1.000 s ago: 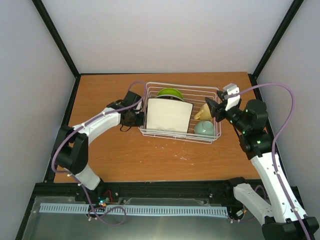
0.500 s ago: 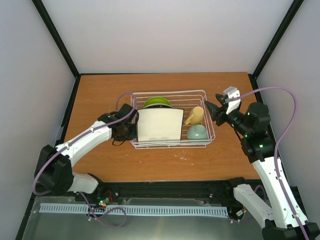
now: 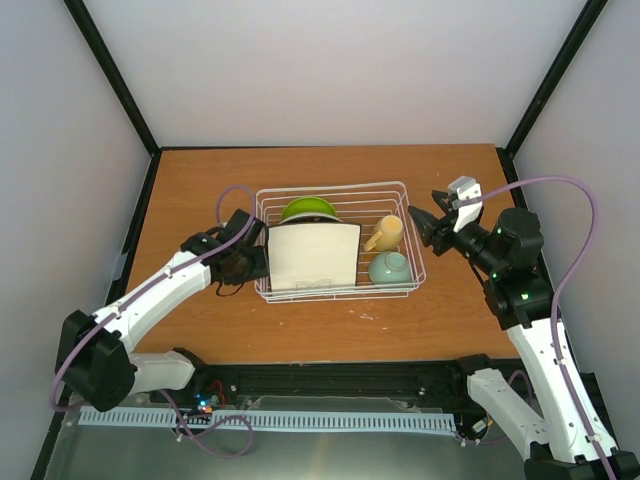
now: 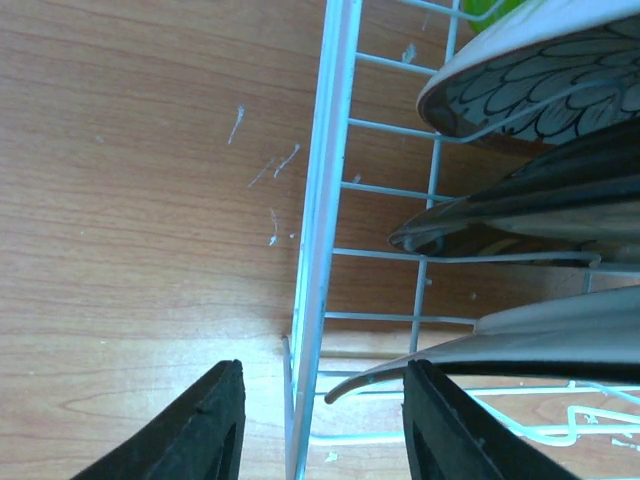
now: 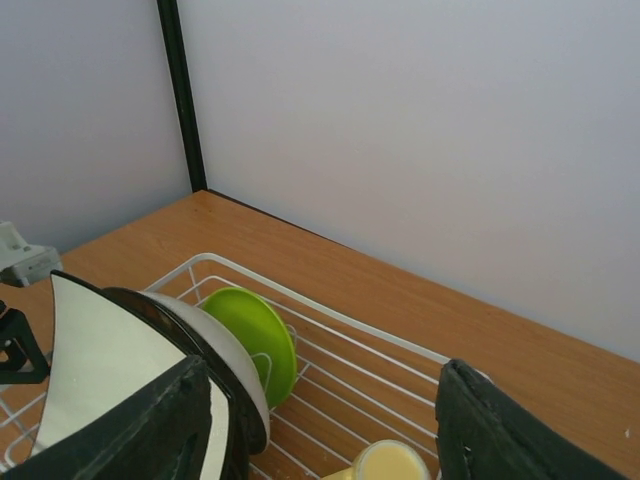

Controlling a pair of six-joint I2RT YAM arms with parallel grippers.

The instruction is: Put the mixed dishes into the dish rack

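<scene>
The dish rack (image 3: 330, 185), a white wire basket, sits on the wooden surface (image 3: 200, 190) between both pincers. Its left rim wire runs between the spread fingers of the left pincer (image 4: 322, 372), unclamped. Just right of that pincer stand the white square plate (image 3: 312, 255), the brown floral-patterned plate (image 4: 540, 85) and the lime-green plate (image 3: 308, 208). The yellow handled mug (image 3: 388, 233) and mint-green bowl (image 3: 390, 267) lie just left of the right pincer (image 3: 415, 222), which gapes with nothing in it. Loading looks finished, and the step seems to be releasing the rack. Next, the left pincer should back straight off the rim without snagging wire.
</scene>
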